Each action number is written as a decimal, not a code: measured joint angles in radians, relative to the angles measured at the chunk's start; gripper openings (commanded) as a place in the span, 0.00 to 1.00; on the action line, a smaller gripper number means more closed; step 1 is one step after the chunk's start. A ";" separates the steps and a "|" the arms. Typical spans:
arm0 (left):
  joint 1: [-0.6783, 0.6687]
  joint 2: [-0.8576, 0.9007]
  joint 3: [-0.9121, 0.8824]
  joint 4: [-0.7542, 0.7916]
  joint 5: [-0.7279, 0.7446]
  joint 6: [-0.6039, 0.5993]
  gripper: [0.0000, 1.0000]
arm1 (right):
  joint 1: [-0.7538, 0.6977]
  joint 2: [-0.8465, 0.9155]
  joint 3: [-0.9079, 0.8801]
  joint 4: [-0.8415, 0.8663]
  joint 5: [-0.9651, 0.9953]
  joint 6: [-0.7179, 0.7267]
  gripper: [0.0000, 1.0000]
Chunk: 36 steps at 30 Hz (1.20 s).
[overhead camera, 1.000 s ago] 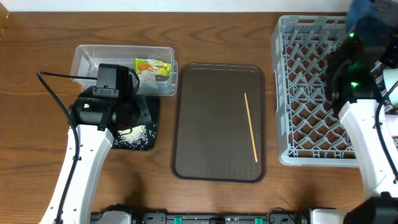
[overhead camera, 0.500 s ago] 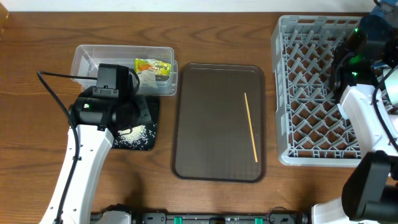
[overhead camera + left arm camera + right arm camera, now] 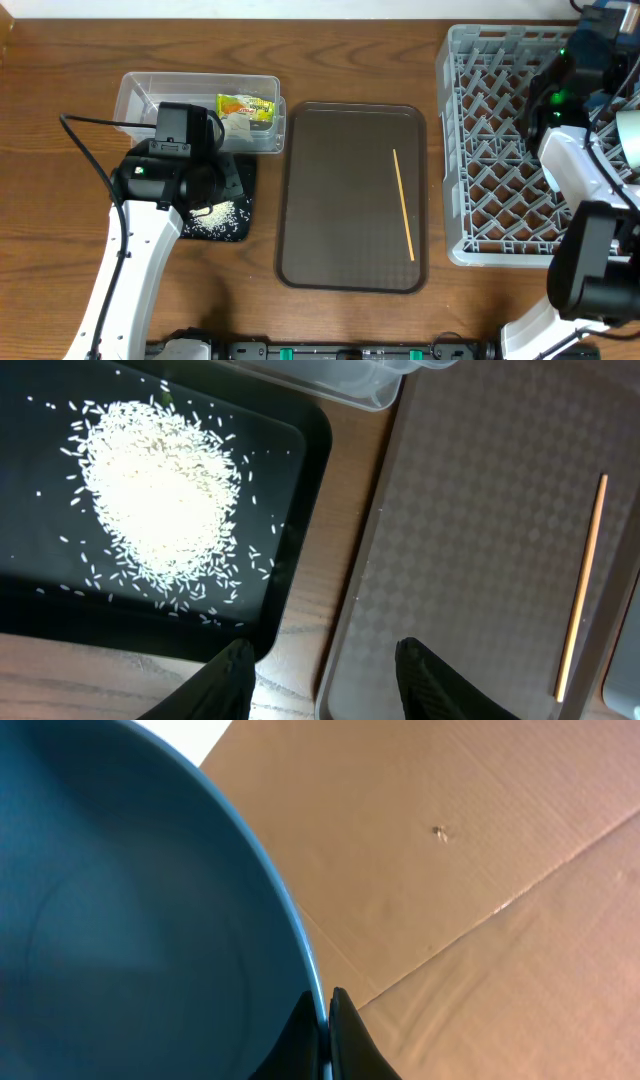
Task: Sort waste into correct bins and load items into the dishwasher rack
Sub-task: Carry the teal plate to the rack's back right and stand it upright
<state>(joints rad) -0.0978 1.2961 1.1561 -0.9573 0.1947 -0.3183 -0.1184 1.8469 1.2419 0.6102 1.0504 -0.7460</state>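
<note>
Right pincer [image 3: 322,1000] on bowl [image 3: 130,920] rim, cardboard [image 3: 480,870] behind

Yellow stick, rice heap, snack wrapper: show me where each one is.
yellow stick [image 3: 403,205]: overhead view, midway along its length.
rice heap [image 3: 160,490]: left wrist view, centre of the pile.
snack wrapper [image 3: 246,106]: overhead view, middle of its printed face.

Left of the brown tray [image 3: 340,180], the left arm [image 3: 125,260] extends from the near edge, wrist bent down, the left gripper [image 3: 325,680] empty with jaws partly apart, while well right of the tray the right arm [image 3: 585,190] stretches farther back, its right gripper [image 3: 322,1015] pinched tight on the dark blue bowl [image 3: 130,920], apparently by the rim.
</note>
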 measured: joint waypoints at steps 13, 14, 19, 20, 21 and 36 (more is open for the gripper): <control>0.000 0.000 0.000 0.000 0.000 0.000 0.49 | 0.013 0.075 0.000 0.030 -0.010 -0.116 0.01; 0.000 0.000 0.000 0.000 0.000 0.000 0.49 | 0.020 0.075 0.000 0.029 -0.009 -0.117 0.03; 0.000 0.000 0.000 0.000 0.000 0.000 0.49 | 0.069 0.076 0.000 -0.003 -0.003 -0.127 0.19; 0.000 0.000 0.000 0.000 0.000 0.000 0.49 | 0.081 0.076 0.000 -0.017 -0.002 -0.129 0.21; 0.000 0.000 0.000 0.000 0.000 0.000 0.49 | 0.091 0.076 0.000 -0.033 0.000 -0.128 0.25; 0.000 0.011 0.000 0.000 0.000 0.000 0.49 | 0.153 0.073 0.000 -0.143 0.092 -0.066 0.53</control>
<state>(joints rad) -0.0978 1.3067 1.1561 -0.9573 0.1947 -0.3183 0.0341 1.9198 1.2423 0.4675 1.1427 -0.8120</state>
